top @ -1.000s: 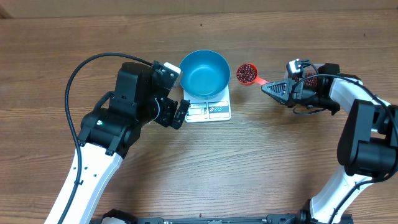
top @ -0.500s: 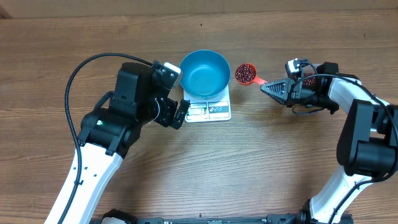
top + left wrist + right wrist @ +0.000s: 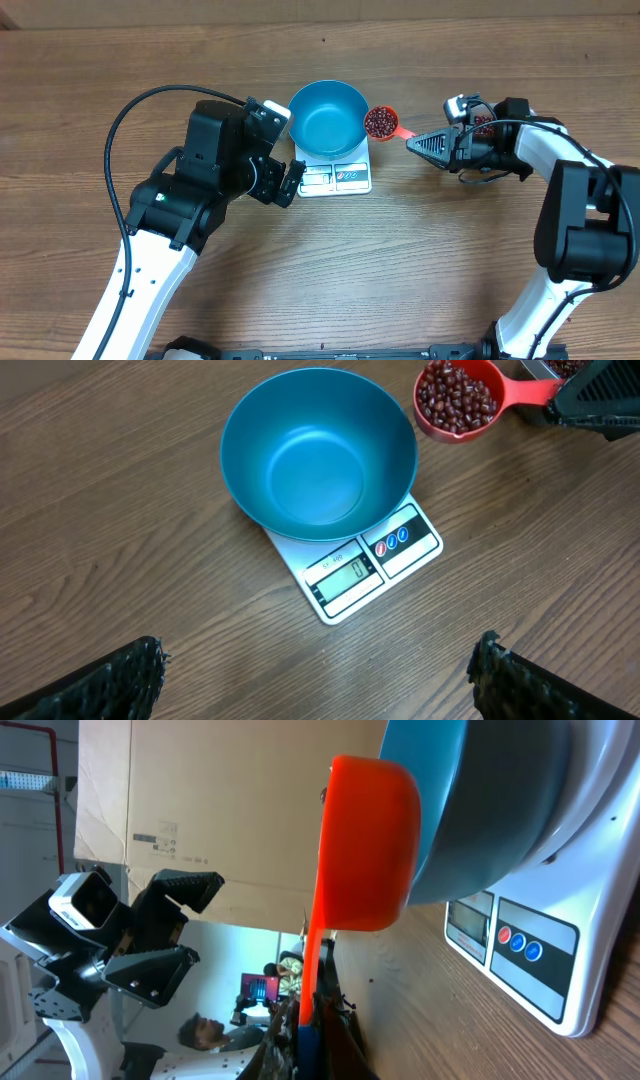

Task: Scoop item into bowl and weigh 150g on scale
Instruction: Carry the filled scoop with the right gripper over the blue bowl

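The light blue bowl (image 3: 328, 117) (image 3: 318, 455) (image 3: 500, 800) stands empty on the white scale (image 3: 337, 178) (image 3: 372, 565) (image 3: 545, 965), whose display reads zero. My right gripper (image 3: 418, 143) (image 3: 315, 1040) is shut on the handle of the orange-red scoop (image 3: 380, 122) (image 3: 458, 398) (image 3: 365, 840). The scoop is full of dark red beans and is held level right beside the bowl's right rim. To the left of the scale, my left gripper (image 3: 290, 182) (image 3: 320, 675) is open with nothing between its fingers (image 3: 120, 680).
A clear tub (image 3: 560, 368) with more beans sits behind the right gripper, mostly hidden by the arm. The left arm's black cable (image 3: 130, 120) loops over the table at the left. Bare wooden tabletop (image 3: 400, 260) lies in front of the scale.
The right gripper has carried the full scoop a little leftwards, from close by the bowl to just beside its rim. The left arm, bowl and scale have not moved.
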`<action>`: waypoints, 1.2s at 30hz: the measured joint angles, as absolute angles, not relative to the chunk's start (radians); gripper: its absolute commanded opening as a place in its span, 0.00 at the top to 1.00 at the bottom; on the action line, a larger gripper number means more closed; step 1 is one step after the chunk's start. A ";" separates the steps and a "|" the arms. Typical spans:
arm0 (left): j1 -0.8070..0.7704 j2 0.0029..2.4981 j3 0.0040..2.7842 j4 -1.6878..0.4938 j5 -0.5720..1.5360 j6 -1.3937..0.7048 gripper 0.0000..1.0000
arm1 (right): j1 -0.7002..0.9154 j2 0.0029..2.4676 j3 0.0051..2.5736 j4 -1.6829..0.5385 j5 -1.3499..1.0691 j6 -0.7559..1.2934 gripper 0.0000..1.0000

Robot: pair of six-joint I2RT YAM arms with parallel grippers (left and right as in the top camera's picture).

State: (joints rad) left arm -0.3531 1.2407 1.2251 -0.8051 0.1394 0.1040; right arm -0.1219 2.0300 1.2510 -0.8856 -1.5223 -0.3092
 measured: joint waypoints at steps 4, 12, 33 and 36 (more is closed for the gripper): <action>-0.353 1.241 1.225 -0.805 0.139 0.104 0.00 | -0.113 2.030 1.251 -0.854 -1.523 -0.290 0.96; -0.353 1.241 1.225 -0.805 0.139 0.104 0.00 | -0.095 2.030 1.251 -0.698 -1.531 -0.154 0.96; -0.353 1.241 1.225 -0.805 0.139 0.104 0.00 | -0.022 2.030 1.251 -0.357 -1.476 0.149 0.96; -0.353 1.241 1.225 -0.805 0.139 0.104 0.00 | 0.011 2.030 1.251 -0.253 -1.452 0.221 0.96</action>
State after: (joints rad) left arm -0.3531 1.2407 1.2251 -0.8055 0.1394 0.1040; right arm 0.0113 2.0300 1.2510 -0.2527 -1.4517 0.2211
